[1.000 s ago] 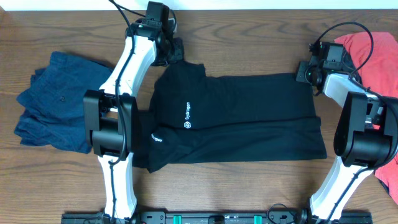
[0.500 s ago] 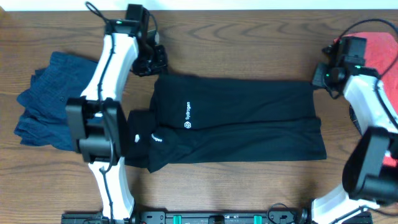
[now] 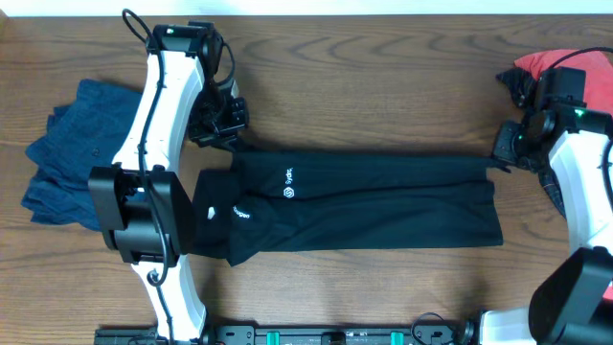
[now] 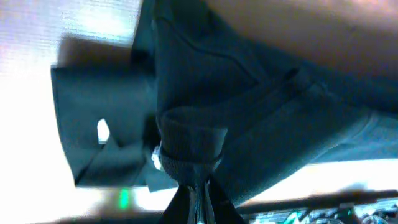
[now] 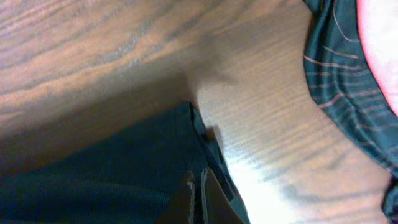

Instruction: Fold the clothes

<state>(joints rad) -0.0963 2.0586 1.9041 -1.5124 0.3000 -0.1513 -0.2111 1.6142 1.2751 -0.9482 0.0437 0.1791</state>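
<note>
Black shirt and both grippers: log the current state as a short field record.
shirt: black shirt stretched left to right on the table, white logo facing up
left gripper: left gripper, jaws shut on bunched fabric at the shirt's far left edge
right gripper: right gripper, jaws shut on the shirt's far right corner
other clothes: navy garment at left; red garment and plaid garment at right

The table (image 3: 383, 77) I work at is brown wood grain. A black shirt (image 3: 383, 201) lies across its middle, folded into a long band. On my left a navy garment (image 3: 67, 172) lies crumpled. At my far right corner lie a red garment (image 3: 584, 72) and, just beside it, a dark striped cloth (image 5: 339, 81)
</note>
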